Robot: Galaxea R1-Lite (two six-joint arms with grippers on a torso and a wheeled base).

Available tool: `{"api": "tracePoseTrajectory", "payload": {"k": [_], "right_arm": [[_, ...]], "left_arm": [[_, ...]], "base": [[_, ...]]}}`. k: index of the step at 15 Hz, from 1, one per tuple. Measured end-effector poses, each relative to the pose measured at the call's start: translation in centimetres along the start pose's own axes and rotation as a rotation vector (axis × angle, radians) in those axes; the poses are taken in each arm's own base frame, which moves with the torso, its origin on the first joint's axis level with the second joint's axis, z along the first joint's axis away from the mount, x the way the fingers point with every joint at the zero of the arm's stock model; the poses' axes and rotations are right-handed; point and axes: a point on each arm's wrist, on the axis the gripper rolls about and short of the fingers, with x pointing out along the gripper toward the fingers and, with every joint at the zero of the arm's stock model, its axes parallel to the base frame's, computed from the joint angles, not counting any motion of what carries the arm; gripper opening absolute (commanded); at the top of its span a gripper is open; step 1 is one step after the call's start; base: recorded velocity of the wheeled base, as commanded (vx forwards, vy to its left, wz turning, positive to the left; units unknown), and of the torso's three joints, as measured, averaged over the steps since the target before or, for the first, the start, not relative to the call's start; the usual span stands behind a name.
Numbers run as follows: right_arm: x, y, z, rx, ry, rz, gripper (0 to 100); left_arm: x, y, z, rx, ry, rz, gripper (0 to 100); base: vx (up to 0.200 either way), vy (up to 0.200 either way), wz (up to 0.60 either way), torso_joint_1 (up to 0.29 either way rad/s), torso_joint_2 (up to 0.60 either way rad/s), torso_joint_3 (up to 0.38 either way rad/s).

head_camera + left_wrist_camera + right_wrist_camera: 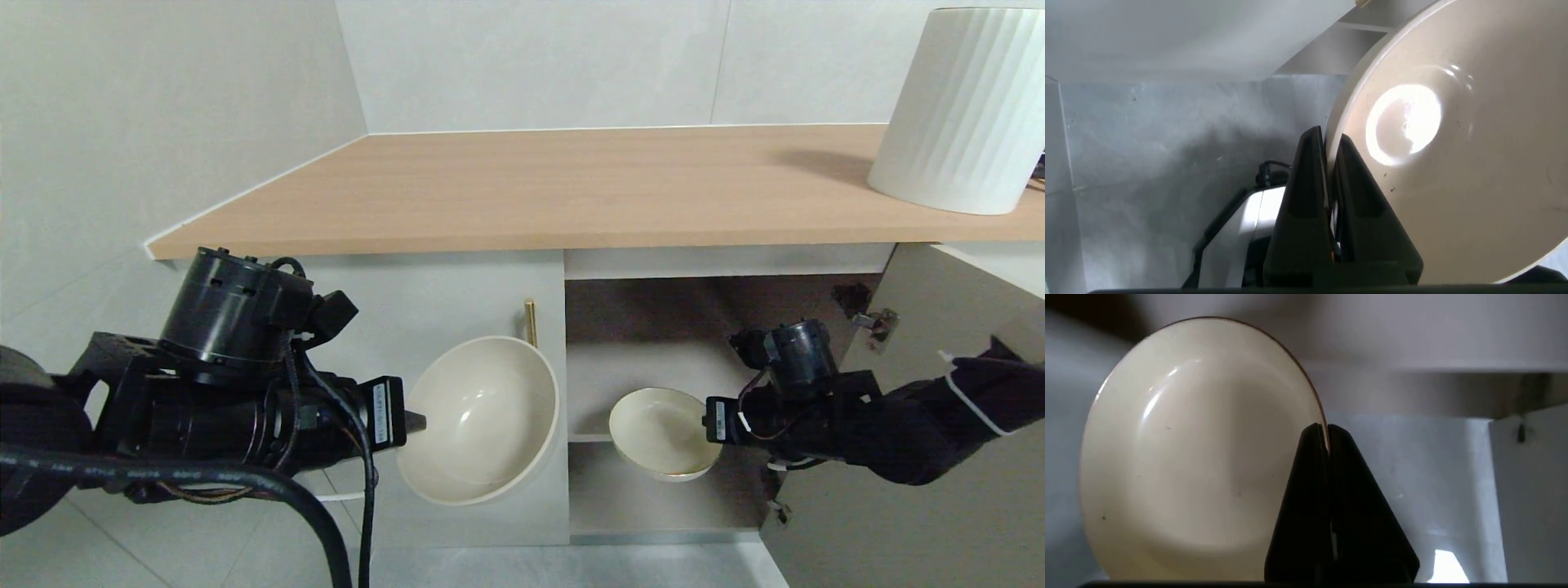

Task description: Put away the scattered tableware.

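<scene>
Grips big bowl (482,433) by rim with left gripper (412,422), jaws pinched on it, tilted on edge before closed door (457,302). Grips small bowl (660,433) by rim with right gripper (709,418), jaws pinched, inside open cabinet (653,310) at shelf (589,392) level. Shows white ribbed bin (963,106) on counter (571,188).

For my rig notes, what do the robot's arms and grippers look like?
Both black, with drum-shaped housings. The left arm trails thick black cables; the right arm wears a dark cover with a white tie. White labels sit behind the left gripper and right gripper, both slim black wedges.
</scene>
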Motion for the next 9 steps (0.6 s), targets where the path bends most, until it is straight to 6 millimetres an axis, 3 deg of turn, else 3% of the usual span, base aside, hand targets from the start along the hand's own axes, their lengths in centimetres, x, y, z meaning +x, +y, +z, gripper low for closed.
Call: {"api": "tracePoseTrajectory", "payload": {"k": [3,9], "right_arm": [[3.3,-1.6,-0.3,0.060,-0.038,-0.102,0],[7.2,-2.9,-0.6,0.118,-0.048,-0.194,0]], "left_arm": [[0.2,0.0,-0.1,0.002,0.008,0.002,0],[0.3,-0.1,-0.2,0.005,0.014,0.001,0]], "base": [[0.000,0.000,0.00,0.000,0.00,0.000],[0.000,0.000,0.00,0.000,0.00,0.000]]}}
